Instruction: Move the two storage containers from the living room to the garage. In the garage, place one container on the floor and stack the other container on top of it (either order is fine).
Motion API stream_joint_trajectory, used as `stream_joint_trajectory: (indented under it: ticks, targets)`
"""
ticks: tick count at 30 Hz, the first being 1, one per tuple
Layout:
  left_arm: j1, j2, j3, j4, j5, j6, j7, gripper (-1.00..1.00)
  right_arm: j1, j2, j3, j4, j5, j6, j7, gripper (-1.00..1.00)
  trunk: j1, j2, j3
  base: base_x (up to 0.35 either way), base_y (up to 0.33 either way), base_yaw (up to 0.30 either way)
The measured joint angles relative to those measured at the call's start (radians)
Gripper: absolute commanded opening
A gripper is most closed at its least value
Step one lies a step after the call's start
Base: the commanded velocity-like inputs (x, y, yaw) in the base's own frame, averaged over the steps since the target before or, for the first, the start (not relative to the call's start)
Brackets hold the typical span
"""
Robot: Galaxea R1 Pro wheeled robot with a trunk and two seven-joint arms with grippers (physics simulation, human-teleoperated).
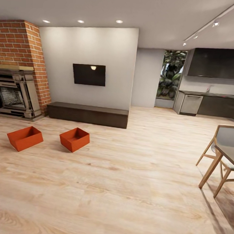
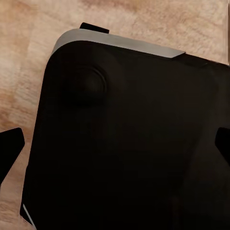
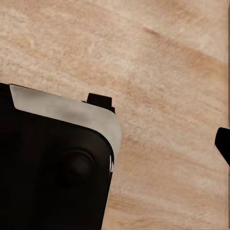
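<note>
Two red-orange storage containers stand open-topped on the living room's light wood plank floor [image 1: 126, 180]. One container [image 1: 24, 137] lies at the left in the head view, near the fireplace; the other container [image 1: 74, 139] is a short gap to its right. Both are some distance ahead of me. My left gripper [image 2: 115, 146] hangs open above my own black base [image 2: 124, 96], one dark fingertip [image 2: 10, 143] at each edge of its wrist view, holding nothing. My right gripper [image 3: 115, 148] is open too, with one fingertip [image 3: 224, 146] showing over bare planks. The garage is out of view.
A brick fireplace [image 1: 16, 89] fills the far left corner. A low dark bench [image 1: 88, 114] runs under a wall-mounted TV [image 1: 89, 74]. A wooden chair and table [image 1: 220, 155] stand at the right. Kitchen counters [image 1: 208, 104] lie at the far right.
</note>
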Motion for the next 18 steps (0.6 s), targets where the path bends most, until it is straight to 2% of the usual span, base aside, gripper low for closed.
stream_joint_trajectory:
  ticks: [18]
  targets:
    - [0.0, 0.0, -0.001, 0.0, -0.001, 0.0, 0.0, 1.0, 0.0, 0.0, 0.0, 0.0, 0.0, 0.002, 0.0, 1.0, 0.0, 0.0, 0.0, 0.322, 0.0, 0.0]
